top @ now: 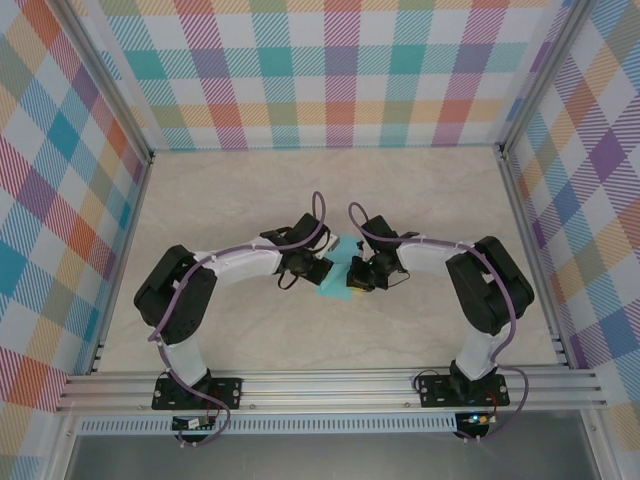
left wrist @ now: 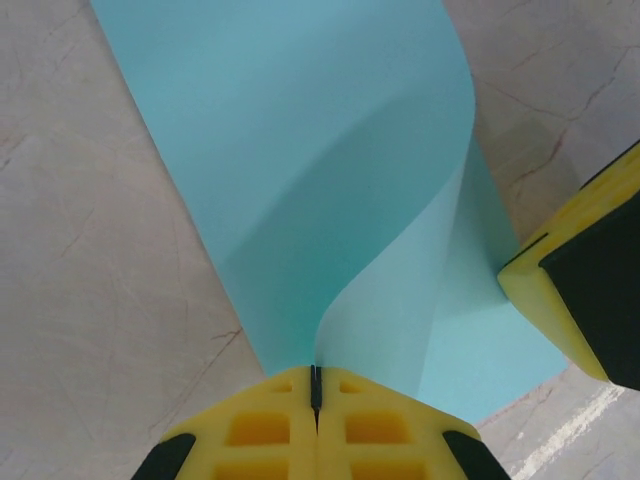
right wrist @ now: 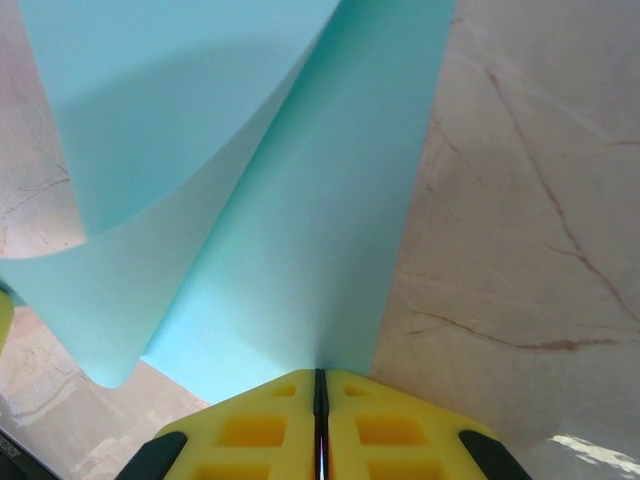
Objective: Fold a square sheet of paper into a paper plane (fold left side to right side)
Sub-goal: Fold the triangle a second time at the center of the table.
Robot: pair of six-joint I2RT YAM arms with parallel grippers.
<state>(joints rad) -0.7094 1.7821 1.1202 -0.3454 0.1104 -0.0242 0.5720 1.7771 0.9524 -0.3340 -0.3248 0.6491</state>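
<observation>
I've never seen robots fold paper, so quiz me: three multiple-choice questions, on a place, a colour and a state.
1. Where is the sheet of paper? A) near the middle of the table B) against the back wall C) on an arm's base
2. Its colour? A) red B) teal C) white
3. The left gripper is: A) wide open B) shut on nothing C) shut on the paper
Answers: 1A, the top view shows it centred; 2B, teal in every view; 3C, its curled edge runs into the closed fingers.

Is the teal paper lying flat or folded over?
Mid-fold: the paper curls over itself, uncreased, pinched by left fingers and right fingers.
</observation>
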